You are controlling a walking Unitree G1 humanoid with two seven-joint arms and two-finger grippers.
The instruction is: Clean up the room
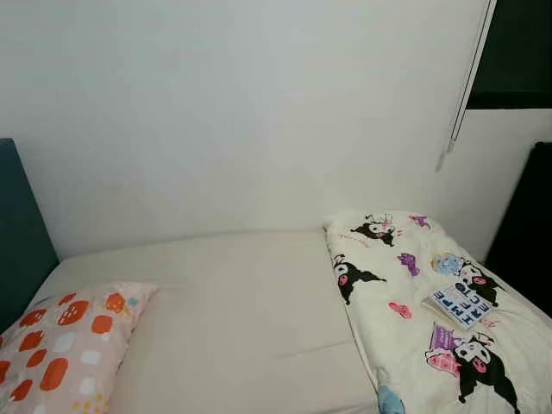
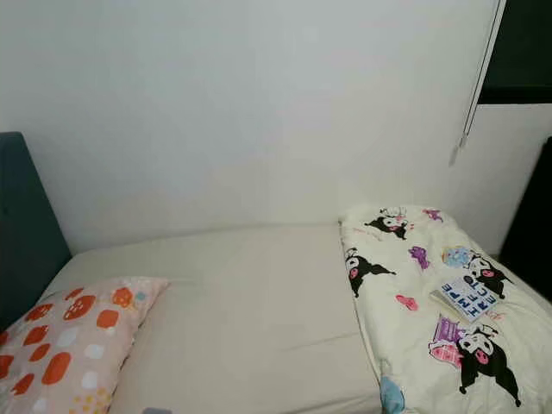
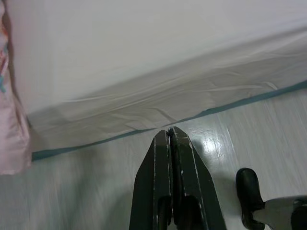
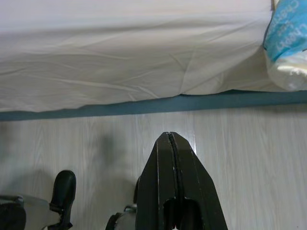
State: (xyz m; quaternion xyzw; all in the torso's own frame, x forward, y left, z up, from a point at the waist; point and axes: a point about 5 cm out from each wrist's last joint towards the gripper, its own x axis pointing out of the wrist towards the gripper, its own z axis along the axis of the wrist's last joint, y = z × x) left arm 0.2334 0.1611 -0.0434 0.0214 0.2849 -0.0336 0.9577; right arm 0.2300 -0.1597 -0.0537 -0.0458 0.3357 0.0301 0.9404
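Note:
A bed with a cream sheet (image 1: 233, 302) lies before me against a white wall. A pillow with orange spots (image 1: 65, 345) rests at its left end. A folded white blanket with cartoon prints (image 1: 431, 319) covers the right end. On the blanket lies a small book with blue letters (image 1: 459, 306). My left gripper (image 3: 170, 132) hangs shut over the pale floor beside the bed's edge. My right gripper (image 4: 169, 135) hangs shut over the floor as well, near the bed's teal base (image 4: 144, 106).
A teal headboard (image 1: 17, 233) stands at the left. A dark panel (image 1: 526, 224) rises at the right, with a dark window and a hanging blind cord (image 1: 457, 121) above it. My own black foot (image 4: 63, 189) is on the wood-look floor.

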